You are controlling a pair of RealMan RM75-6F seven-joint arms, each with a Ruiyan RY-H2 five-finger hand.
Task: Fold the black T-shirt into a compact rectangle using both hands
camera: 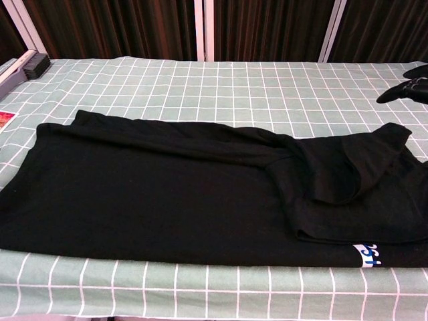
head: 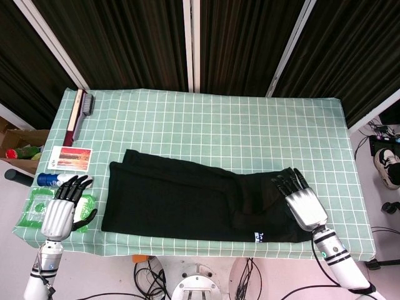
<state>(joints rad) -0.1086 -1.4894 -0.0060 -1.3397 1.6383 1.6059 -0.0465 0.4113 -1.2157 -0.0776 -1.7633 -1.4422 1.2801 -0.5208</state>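
The black T-shirt point(head: 187, 200) lies flat along the near half of the green checked table point(head: 206, 125), with its right part folded inward and a white-blue label point(head: 259, 236) at the front edge. In the chest view the shirt point(camera: 167, 194) shows a loose rumpled flap point(camera: 361, 167) at its right end. My right hand point(head: 303, 205) hovers with fingers spread at the shirt's right edge and holds nothing; only its dark fingertips point(camera: 404, 89) show in the chest view. My left hand point(head: 60, 212) hangs open at the table's left edge, apart from the shirt.
A clothes brush point(head: 78, 115) lies at the far left corner, a printed card point(head: 70, 157) and a blue bottle point(head: 50, 179) nearer. A green packet point(head: 34, 209) sits under my left hand. A cardboard box point(head: 19, 150) stands beside the table.
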